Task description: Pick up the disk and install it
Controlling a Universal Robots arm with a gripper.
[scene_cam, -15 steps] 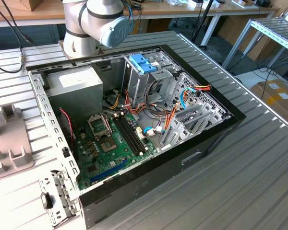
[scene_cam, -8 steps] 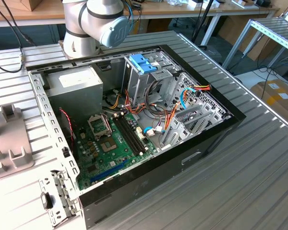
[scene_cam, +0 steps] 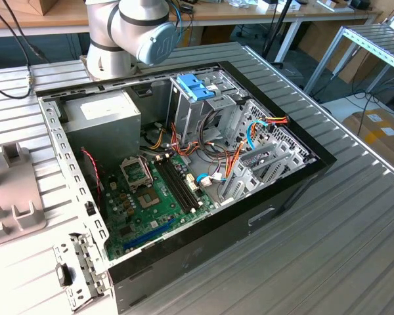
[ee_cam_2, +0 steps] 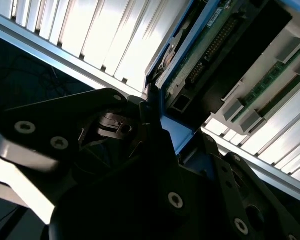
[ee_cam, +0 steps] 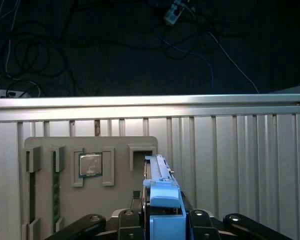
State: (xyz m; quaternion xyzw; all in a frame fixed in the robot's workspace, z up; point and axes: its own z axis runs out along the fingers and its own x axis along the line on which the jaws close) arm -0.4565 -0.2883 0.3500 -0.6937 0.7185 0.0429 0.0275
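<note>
Blue plastic frames the disk (ee_cam: pixel 162 192), which stands on edge between the fingers of the gripper (ee_cam: pixel 165 225) in the first wrist view. The dark fingers (ee_cam: pixel 132 220) lie against the carrier on both sides, closed on it with only its thickness between them. The disk's blue tab end faces the wrist camera. Its long axis runs straight away from the gripper, toward a slot in the grey fixture tray (ee_cam: pixel 65 145) and the table's aluminium rail (ee_cam: pixel 150 102) beyond. I cannot tell whether the far end rests in that slot or hangs just clear of it. A processor chip (ee_cam: pixel 90 164) sits in a neighbouring pocket of the tray.

In the second wrist view the disk shows its green circuit-board face, with a fingertip against the blue frame edge.

In the exterior view the open computer case (scene_cam: pixel 276 203) sits mid-table. The arm's base (scene_cam: pixel 128 33) is at its 11 o'clock and the tray at its 9 o'clock. A paler blue latch (scene_cam: pixel 196 85) sits at 12 o'clock inside the case.
</note>
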